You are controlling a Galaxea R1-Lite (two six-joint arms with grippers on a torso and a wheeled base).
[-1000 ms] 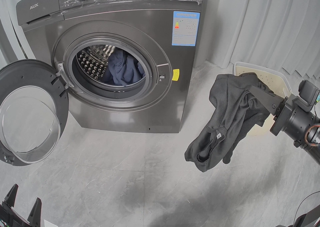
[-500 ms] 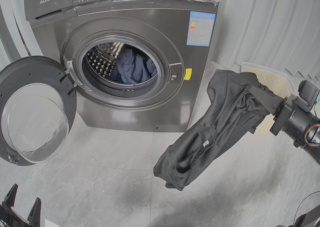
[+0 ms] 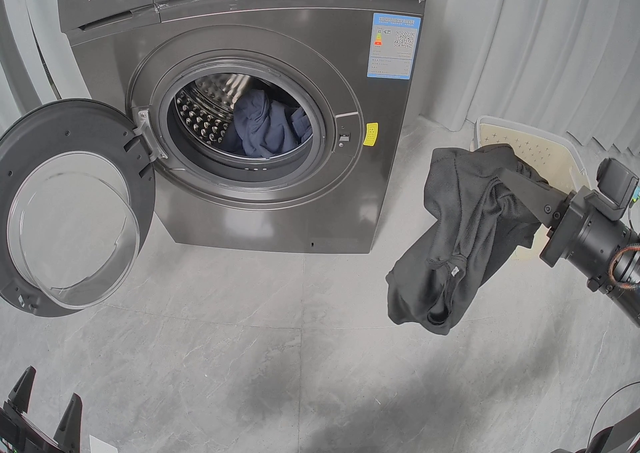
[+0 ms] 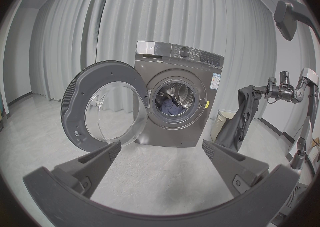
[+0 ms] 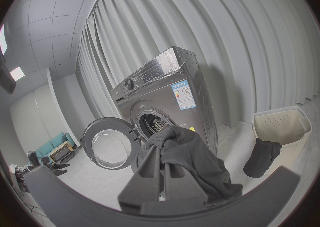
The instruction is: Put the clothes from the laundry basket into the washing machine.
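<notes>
The grey washing machine [image 3: 267, 28] stands with its round door [image 3: 40, 134] swung open to the left. Blue clothes [image 3: 263, 124] lie in the drum. My right gripper [image 3: 513, 178] is shut on a dark grey garment [image 3: 467, 234], which hangs in the air to the right of the machine, in front of the cream laundry basket [image 3: 557, 154]. In the right wrist view the shut gripper [image 5: 163, 167] pinches the garment [image 5: 193, 154], and the basket [image 5: 283, 127] sits by the curtain. My left gripper [image 4: 160, 151] is open, held up well above the floor, far from the machine [image 4: 176, 94].
Grey curtains [image 3: 553, 34] hang behind and to the right of the machine. The tiled floor [image 3: 233, 354] in front of the drum is bare. The open door [image 4: 103, 104] juts out on the machine's left side.
The head camera shifted, so the machine sits further right in the picture. The garment's lower end swung out left half a second ago and hangs back under the right gripper now.
</notes>
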